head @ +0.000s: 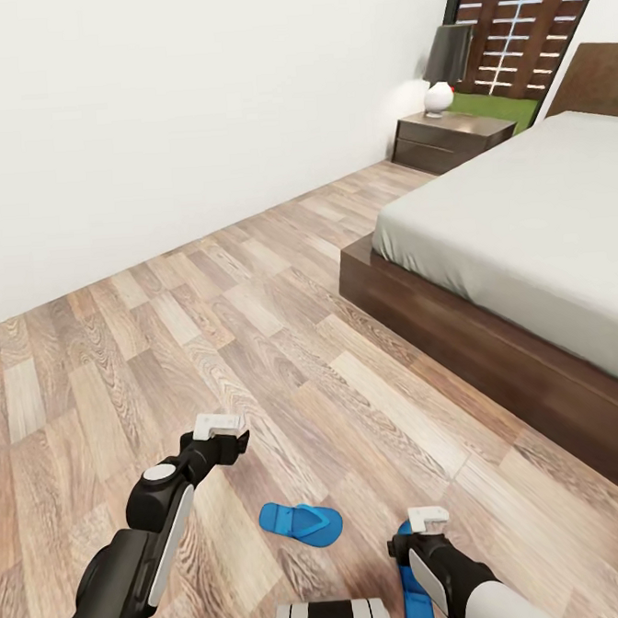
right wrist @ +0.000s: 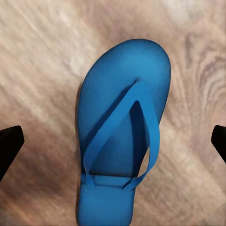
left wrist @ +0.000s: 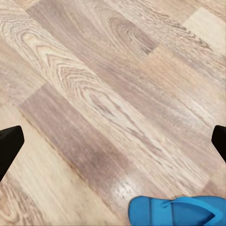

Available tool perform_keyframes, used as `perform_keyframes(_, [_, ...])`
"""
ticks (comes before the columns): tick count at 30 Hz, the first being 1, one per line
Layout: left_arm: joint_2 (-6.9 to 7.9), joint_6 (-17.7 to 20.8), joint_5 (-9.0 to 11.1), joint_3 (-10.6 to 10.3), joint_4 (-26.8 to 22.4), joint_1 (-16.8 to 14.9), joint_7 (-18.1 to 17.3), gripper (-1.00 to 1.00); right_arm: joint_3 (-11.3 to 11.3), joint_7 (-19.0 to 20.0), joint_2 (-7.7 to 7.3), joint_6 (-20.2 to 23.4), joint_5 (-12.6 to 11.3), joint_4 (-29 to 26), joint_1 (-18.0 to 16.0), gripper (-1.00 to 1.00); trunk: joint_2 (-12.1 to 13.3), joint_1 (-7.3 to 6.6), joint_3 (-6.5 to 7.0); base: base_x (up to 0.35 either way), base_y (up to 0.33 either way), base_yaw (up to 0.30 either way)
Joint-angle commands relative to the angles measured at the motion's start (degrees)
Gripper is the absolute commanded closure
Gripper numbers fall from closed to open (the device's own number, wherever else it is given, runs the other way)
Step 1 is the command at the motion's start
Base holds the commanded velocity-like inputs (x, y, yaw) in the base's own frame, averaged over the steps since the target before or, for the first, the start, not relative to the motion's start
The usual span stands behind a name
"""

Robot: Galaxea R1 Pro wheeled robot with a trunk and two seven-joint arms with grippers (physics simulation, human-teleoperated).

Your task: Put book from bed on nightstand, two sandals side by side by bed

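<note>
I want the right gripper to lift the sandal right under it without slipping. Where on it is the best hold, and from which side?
Come straight down from above. The sandal lies flat on the wood floor, sole down, strap up, centred between the open fingers of the right gripper. Probably best to pinch across the sole's narrower middle, edge to edge, or hook the raised thong strap, the one part standing off the floor.

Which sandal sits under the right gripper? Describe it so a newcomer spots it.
From the bed, drop to the wood floor near the robot. Two blue sandals lie there; it is the one partly hidden beneath the right gripper, not the fully visible sandal between the arms.
</note>
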Motion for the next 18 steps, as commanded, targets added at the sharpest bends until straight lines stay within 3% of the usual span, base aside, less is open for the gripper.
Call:
perform_keyframes(1, [0.03,0.28,-0.11,-0.03,-0.10,-0.03,-0.18,-1.00,-0.01,-0.19,0.02,0.36,-0.01,-0.11,-0.03,-1.00,-0.02,-0.01,-0.04,0.000,0.000,0.000])
perform_keyframes(18, [0.04,0.35,-0.11,-0.03,-1.53,0.46,-0.18,-1.00,-0.01,-0.19,-0.04,0.36,-0.01,-0.08,-0.15,-1.00,-0.02,-0.01,-0.04,0.000,0.000,0.000])
